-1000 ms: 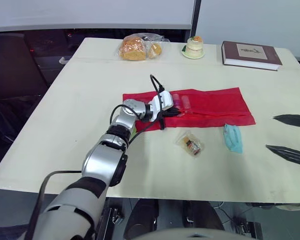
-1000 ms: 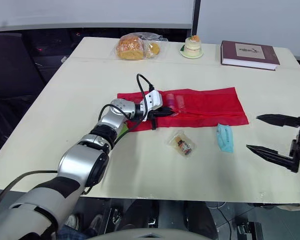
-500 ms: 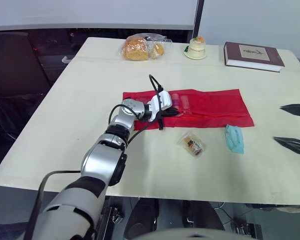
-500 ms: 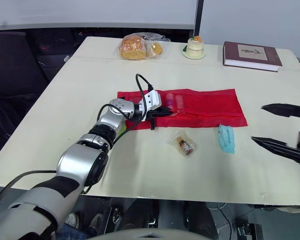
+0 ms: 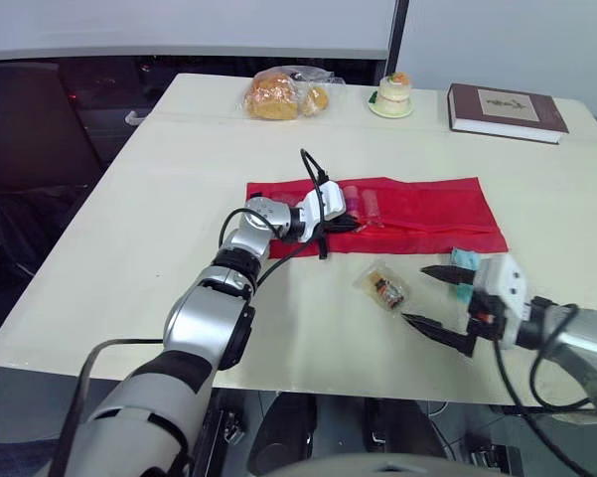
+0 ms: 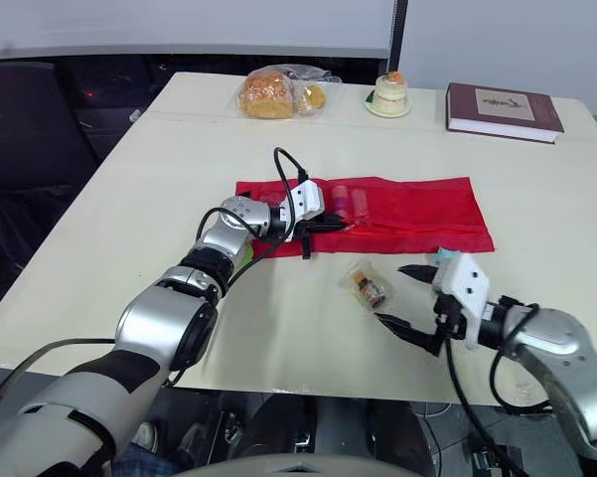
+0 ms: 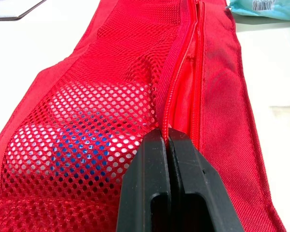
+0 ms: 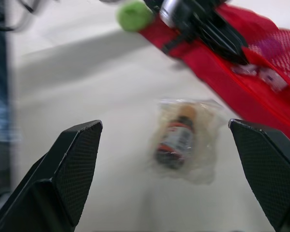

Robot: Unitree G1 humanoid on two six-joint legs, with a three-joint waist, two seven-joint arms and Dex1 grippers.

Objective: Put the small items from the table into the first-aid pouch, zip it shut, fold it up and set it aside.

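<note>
Right gripper, earlier out at the edge of the table, now hangs beside the bagged bottle, jaws wide, empty. Left wrist view: left gripper clamped tight on the zipper of the red pouch.

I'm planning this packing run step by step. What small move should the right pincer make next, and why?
Probably ease the right pincer forward until its open fingers straddle the bagged bottle, then close. In the right wrist view the bottle lies loose ahead of the spread fingers, centred between them, and the left pincer is shut on the red pouch at its zipper.
</note>
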